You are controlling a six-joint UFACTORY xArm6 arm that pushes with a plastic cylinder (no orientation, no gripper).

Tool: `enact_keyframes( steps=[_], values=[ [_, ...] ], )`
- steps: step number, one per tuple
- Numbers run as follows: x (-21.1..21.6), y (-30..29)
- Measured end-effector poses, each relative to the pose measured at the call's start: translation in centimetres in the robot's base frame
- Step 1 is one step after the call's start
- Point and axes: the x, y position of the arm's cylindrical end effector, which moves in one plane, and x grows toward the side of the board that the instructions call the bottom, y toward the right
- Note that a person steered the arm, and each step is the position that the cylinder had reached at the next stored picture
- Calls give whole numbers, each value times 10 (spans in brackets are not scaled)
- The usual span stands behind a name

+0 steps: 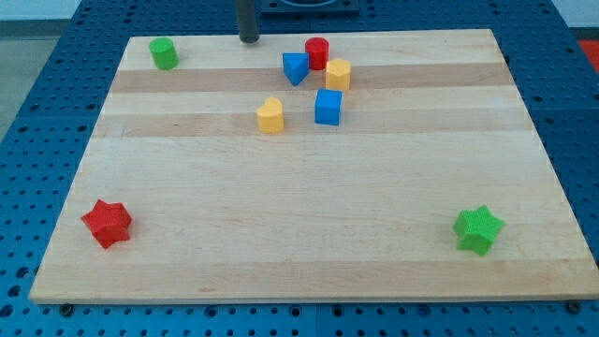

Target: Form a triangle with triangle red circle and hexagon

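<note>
- My tip (249, 39) rests at the board's top edge, touching no block; it is a bare rod with no jaws to open or close, so it grips nothing
- The task's three pieces sit in a tight cluster toward the view's right of my tip and slightly below: the red circle (316, 52) nearest the top, the blue triangle (296, 67) just beside it on the side closer to my tip, and the yellow hexagon (338, 74) on its far side
- I judge the step to be the approach: the three already make a cramped triangle, and the next move likely calls for sliding in to nudge one piece outward and open clear gaps
- Further below my tip lie a yellow heart-like block (270, 116) and a blue cube (328, 108), which could be knocked
- A green cylinder (164, 53) sits to the view's left of my tip; a red star (107, 223) and a green star (478, 229) lie far below, near the bottom corners
- The wooden board (299, 243) rests on a blue perforated bench (37, 84)
</note>
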Motion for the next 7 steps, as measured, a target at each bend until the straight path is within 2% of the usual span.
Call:
enact_keyframes(
  steps=[1, 3, 5, 7],
  values=[
    [23, 71],
    [52, 66],
    [104, 56],
    [39, 53]
  ],
)
